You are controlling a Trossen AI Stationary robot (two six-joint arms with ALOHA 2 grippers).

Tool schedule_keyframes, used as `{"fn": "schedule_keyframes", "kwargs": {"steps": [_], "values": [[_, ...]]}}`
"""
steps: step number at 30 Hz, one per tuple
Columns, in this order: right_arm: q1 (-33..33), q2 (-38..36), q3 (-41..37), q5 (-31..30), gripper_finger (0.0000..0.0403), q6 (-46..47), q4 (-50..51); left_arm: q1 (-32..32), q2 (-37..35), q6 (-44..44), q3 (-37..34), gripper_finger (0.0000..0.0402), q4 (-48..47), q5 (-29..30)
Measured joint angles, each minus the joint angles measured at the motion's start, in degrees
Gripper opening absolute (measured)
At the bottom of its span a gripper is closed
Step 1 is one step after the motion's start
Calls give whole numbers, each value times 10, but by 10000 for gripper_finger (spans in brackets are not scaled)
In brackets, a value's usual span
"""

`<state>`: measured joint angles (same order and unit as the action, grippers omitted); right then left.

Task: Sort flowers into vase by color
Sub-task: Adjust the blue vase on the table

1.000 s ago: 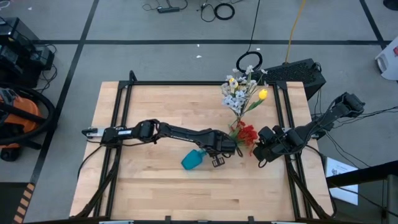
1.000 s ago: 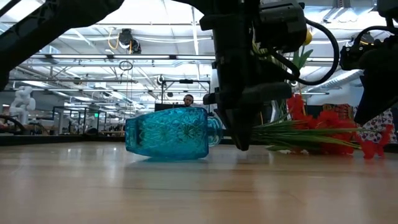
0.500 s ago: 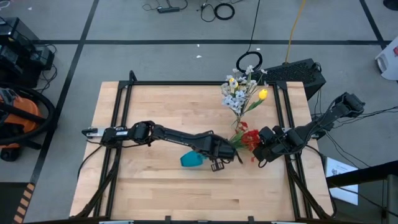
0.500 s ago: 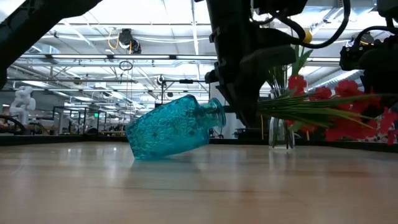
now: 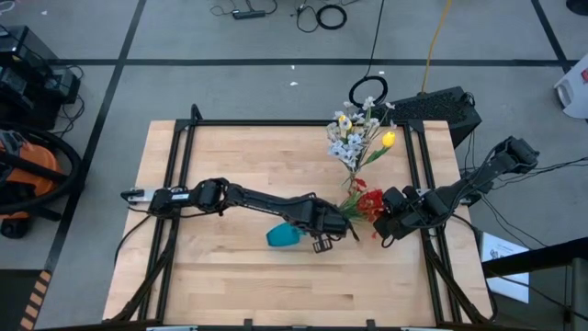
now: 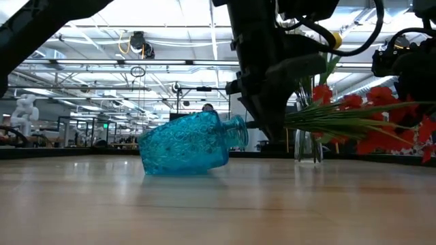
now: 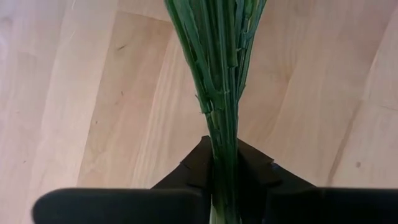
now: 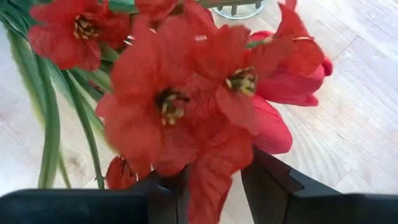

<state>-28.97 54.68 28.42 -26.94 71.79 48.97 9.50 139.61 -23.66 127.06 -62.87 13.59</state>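
From above, the red flowers (image 5: 367,202) lie right of middle. Low down, the blue vase (image 6: 191,143) rests tipped at middle. The left claw (image 7: 224,186) squeezes thin, light, bendy stems low down. The right claw (image 8: 214,186) cups soft petals loosely.

no readable text, labels or brand marks anywhere (table, arms, room beyond all unmarked to the eye)
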Motion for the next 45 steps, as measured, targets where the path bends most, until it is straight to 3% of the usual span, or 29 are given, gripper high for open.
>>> {"fn": "schedule_keyframes", "kwargs": {"steps": [9, 15, 20, 32, 37, 45], "values": [[0, 0, 0, 0, 116, 0, -2, -2, 0, 5, 0, 143, -12, -1], [0, 0, 0, 0, 116, 0, -2, -1, 0, 6, 0, 180, -94, -2], [0, 0, 0, 0, 116, 0, -1, 4, 0, -40, 0, 185, -150, 25], [0, 0, 0, 0, 116, 0, -3, 3, -19, -70, 18, 186, -151, 41], [0, 2, -1, -1, 116, -5, -4, 3, -47, -128, 18, 186, -214, 72], [-3, 13, -1, -1, 116, -7, -8, 5, -68, -159, -15, 185, -269, 60]]}}
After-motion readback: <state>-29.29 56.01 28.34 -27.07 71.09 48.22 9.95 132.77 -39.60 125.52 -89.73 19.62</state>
